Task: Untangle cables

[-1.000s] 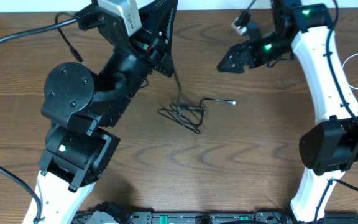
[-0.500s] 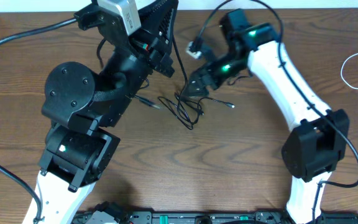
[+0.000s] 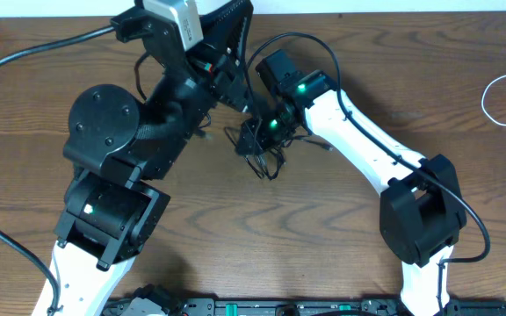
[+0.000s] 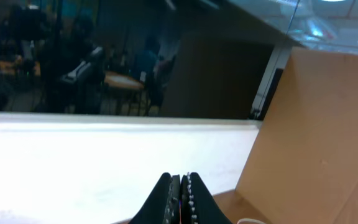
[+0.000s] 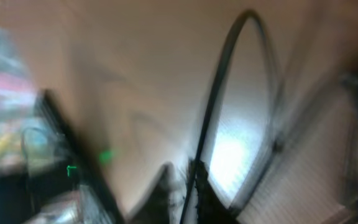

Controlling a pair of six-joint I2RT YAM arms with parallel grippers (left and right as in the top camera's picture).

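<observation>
A tangle of thin black cables lies on the wooden table at the centre. My right gripper is above the tangle's left side. In the blurred right wrist view its fingers stand nearly together, with a black cable running between them. My left gripper is raised high at the back. Its jaws are shut, and a thin dark strand shows between them. A white cable lies looped at the far right edge.
The bulky left arm covers the table's left half. The right arm reaches diagonally across the middle from its base. A brown cardboard wall stands beside the table.
The right arm swung left from the back right down to above the tangle, and its jaws closed there. The tangle shifted a little to the left. The left arm held still.
</observation>
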